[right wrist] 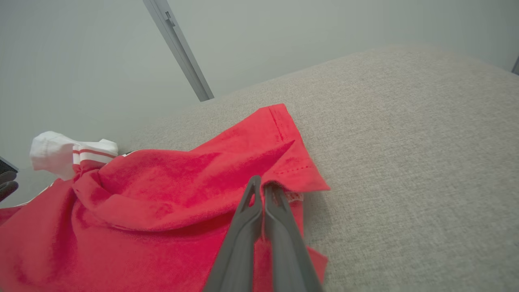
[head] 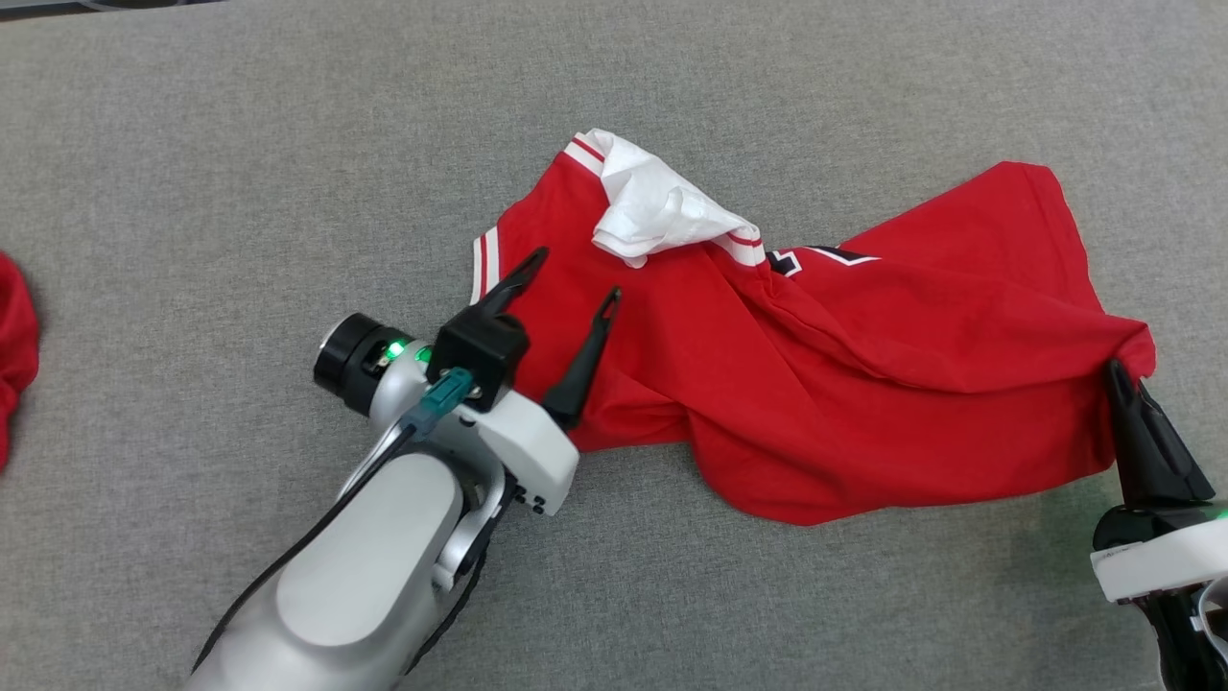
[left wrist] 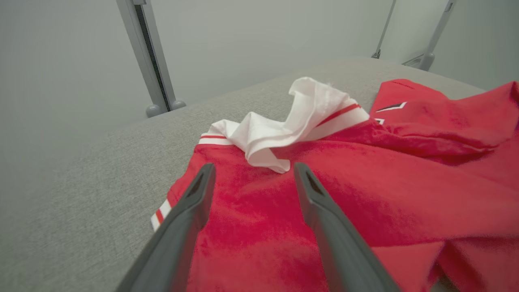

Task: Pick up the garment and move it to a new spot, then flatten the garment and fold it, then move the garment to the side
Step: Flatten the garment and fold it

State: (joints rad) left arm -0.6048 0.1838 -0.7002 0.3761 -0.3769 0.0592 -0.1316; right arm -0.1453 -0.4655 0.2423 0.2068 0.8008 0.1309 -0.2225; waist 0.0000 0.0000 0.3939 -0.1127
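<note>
Left end effector hangs with its fingers spread apart over the striped-sleeve end of the garment. The right end effector is clamped on the garment's far hem corner. The garment lies crumpled, centre-right on the grey table. It is red with white, red-striped trim and a white bunched fold near the collar. Another red cloth lies at the table's left edge, well apart.
</note>
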